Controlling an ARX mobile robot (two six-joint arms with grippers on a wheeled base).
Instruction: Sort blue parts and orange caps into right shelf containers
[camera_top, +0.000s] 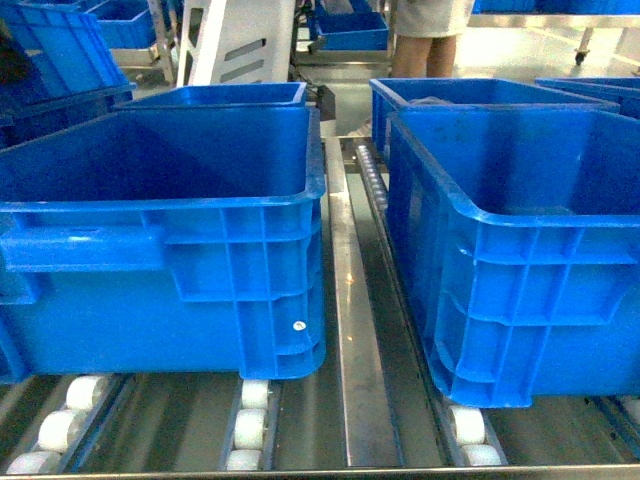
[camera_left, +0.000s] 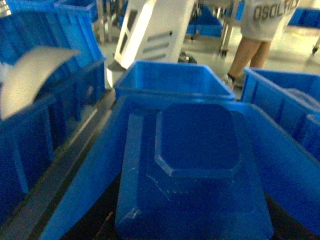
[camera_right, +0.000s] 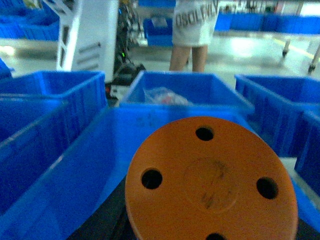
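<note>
Left claw: not seen itself; a blue part (camera_left: 195, 170) fills the view right at it, so I cannot tell its grip.
Right claw: likewise hidden; an orange cap (camera_right: 210, 182) with round holes sits right at it.
Containers: 2 blue crates (camera_top: 160, 230) (camera_top: 520, 250) on a roller shelf (camera_top: 350, 380), ahead of and below both claws.

head cam low, close on crates (camera_top: 160, 200), wrist cams fwd, sharing crates
</note>
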